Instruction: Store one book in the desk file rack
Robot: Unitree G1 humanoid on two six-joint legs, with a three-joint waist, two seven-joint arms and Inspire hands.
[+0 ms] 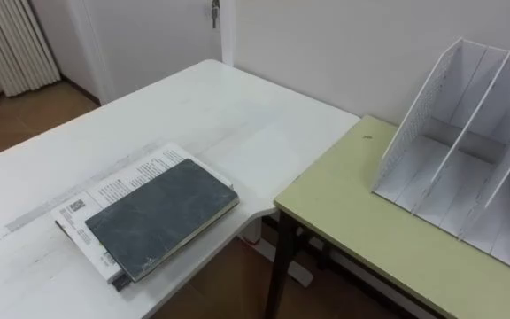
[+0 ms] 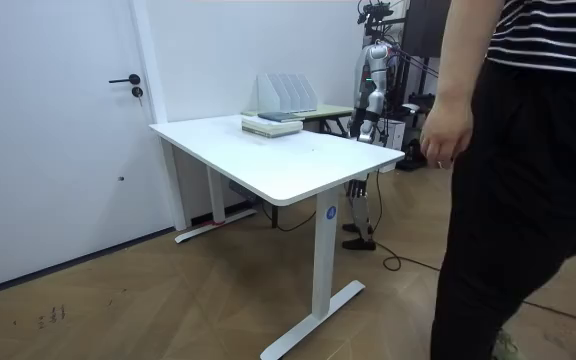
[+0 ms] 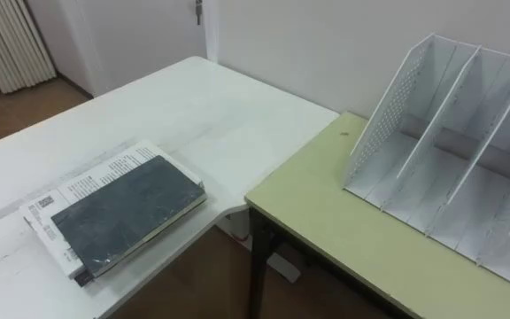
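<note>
A dark grey book (image 1: pixel 162 221) (image 3: pixel 125 212) lies on top of a white printed book (image 1: pixel 104 190) near the corner of the white table (image 1: pixel 149 115). The stack of books (image 2: pixel 271 124) shows at the far side of the white table in the room view. The white file rack (image 1: pixel 472 142) (image 3: pixel 450 133) with several slots stands on the yellow-green desk (image 1: pixel 352 221), to the right of the books. In the room view the robot stands beyond the white table, by the desk with the rack (image 2: pixel 286 93).
The white table's edge meets the yellow-green desk. A white wall and a door stand behind. In the room view a person in a striped top (image 2: pixel 528 170) stands close at the room view's right.
</note>
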